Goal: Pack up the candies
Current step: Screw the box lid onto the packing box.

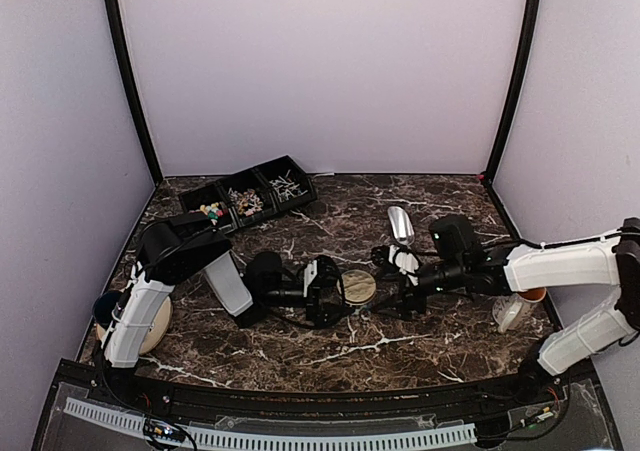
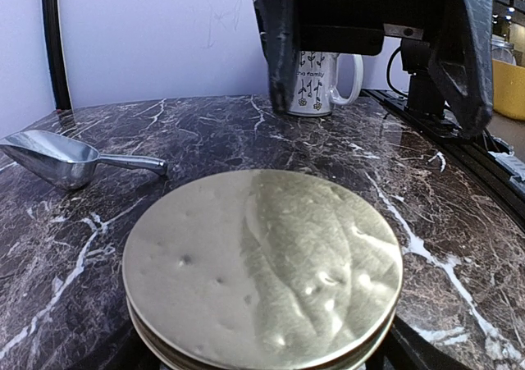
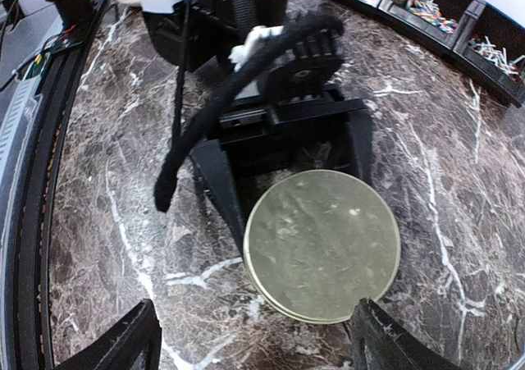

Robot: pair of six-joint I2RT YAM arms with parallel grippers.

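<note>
My left jaws (image 1: 336, 289) stand wide, and between them sits a round gold tin (image 3: 322, 247), lid on and flat on the dark marbled surface (image 1: 430, 356). As far as I can make out, one finger lies against the tin's side at each flank, so I am pinching it by the rim rather than the middle. My right jaws (image 3: 253, 314) are spread wide and hold nothing; they hang just above and beside the tin from the opposite side, so the two of us face each other across it near the middle of the surface. From my left wrist I see the right fingers as two dark shapes over the far edge of the lid, well parted.

The candies (image 1: 212, 211) are not near the tin. They lie in a long black tray (image 1: 255, 171) at the back left of the surface, well apart from both jaws. The tray has three compartments: the left one holds the pastel pieces, the middle one a mixed heap I cannot sort out from here, and the right one thin whitish wrapped ones.

A metal scoop (image 2: 57, 158) lies on the surface behind the tin, bowl away from it and handle pointing towards it, not touching it. A white mug (image 2: 316, 81) with dark print stands upright at my right edge of the surface, handle turned towards the front.
</note>
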